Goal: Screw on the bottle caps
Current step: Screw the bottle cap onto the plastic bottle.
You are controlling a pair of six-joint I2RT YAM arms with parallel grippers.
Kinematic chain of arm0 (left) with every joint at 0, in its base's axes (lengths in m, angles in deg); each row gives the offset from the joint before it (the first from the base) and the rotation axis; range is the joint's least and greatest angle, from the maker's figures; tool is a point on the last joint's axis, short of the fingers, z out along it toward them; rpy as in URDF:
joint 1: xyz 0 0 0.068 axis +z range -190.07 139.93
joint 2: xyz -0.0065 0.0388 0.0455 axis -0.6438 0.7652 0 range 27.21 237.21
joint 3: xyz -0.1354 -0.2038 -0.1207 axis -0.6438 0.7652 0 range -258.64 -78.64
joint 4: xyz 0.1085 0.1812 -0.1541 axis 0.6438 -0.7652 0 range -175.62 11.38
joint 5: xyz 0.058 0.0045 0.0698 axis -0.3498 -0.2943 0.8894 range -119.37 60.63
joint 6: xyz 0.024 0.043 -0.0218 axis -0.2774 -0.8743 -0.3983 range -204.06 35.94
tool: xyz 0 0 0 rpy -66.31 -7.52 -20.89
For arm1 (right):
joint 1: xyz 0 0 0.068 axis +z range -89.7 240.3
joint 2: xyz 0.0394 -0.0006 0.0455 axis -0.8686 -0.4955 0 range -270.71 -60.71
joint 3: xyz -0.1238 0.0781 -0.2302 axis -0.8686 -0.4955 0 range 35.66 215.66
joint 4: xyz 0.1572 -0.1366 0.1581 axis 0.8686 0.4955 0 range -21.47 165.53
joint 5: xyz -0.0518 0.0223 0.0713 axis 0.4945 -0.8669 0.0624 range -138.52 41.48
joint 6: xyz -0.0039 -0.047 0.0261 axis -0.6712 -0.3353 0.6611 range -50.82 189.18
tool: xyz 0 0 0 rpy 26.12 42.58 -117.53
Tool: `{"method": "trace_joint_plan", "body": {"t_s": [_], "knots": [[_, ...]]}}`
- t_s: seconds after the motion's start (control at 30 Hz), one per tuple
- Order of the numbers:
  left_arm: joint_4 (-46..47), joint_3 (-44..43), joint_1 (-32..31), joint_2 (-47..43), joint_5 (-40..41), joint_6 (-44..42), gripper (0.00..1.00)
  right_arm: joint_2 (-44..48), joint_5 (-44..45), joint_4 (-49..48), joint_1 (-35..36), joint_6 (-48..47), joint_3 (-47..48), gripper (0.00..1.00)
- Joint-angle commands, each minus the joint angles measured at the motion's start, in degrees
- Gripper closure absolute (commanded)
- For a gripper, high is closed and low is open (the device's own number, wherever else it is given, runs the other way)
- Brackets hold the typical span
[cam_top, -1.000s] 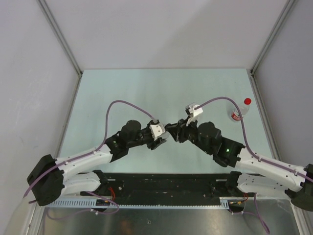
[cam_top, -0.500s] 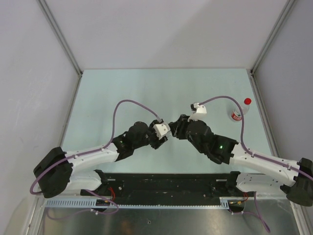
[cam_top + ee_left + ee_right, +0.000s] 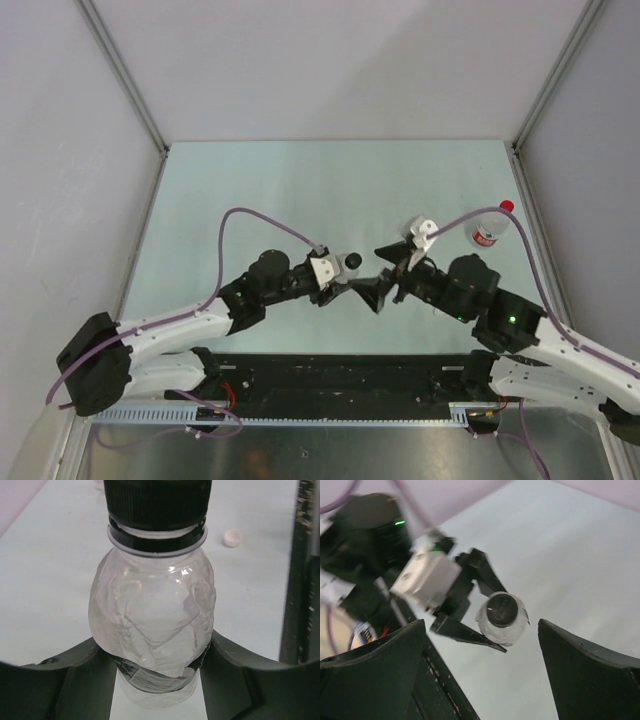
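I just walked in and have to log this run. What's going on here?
The left gripper holds a small clear bottle by its body, with a black cap seated on the neck; how tight it is cannot be told. The right gripper is open, facing that bottle without touching it. A second bottle, with a red cap on, stands near the far right edge of the table, and a loose whitish cap lies on the table.
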Motion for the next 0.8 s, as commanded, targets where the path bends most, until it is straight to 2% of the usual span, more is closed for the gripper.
{"method": "trace_joint_plan", "body": {"t_s": [0.0, 0.1, 0.17, 0.27, 0.4, 0.67, 0.77], "knots": [[-0.43, 2.72, 0.53, -4.47, -15.22, -4.61, 0.76, 6.09, -20.46, 4.80, 0.68, -15.27, 1.69, 0.01], [-2.17, 3.63, 1.19, -6.70, -21.53, -6.71, 0.77, 9.16, -31.77, 11.43, 0.64, -26.55, 0.89, 0.01], [-3.77, 3.74, 1.60, -7.23, -23.82, -8.16, 0.77, 10.97, -35.63, 12.05, 0.67, -31.26, -0.43, 0.01], [-6.31, 3.43, 1.98, -7.28, -26.38, -9.93, 0.76, 11.83, -35.10, 10.92, 0.62, -33.32, -1.45, 0.01], [-8.60, 2.98, 2.03, -6.57, -29.42, -11.84, 0.76, 9.48, -35.45, 9.00, 0.66, -35.48, -1.60, 0.07], [-10.74, 1.62, 2.06, -4.73, -29.38, -12.76, 0.76, 3.12, -36.97, 4.45, 0.66, -37.60, -1.61, 0.22], [-11.08, 1.30, 2.02, -4.57, -29.69, -12.74, 0.76, 1.87, -37.04, 3.68, 0.68, -37.80, -1.61, 0.25]]}}
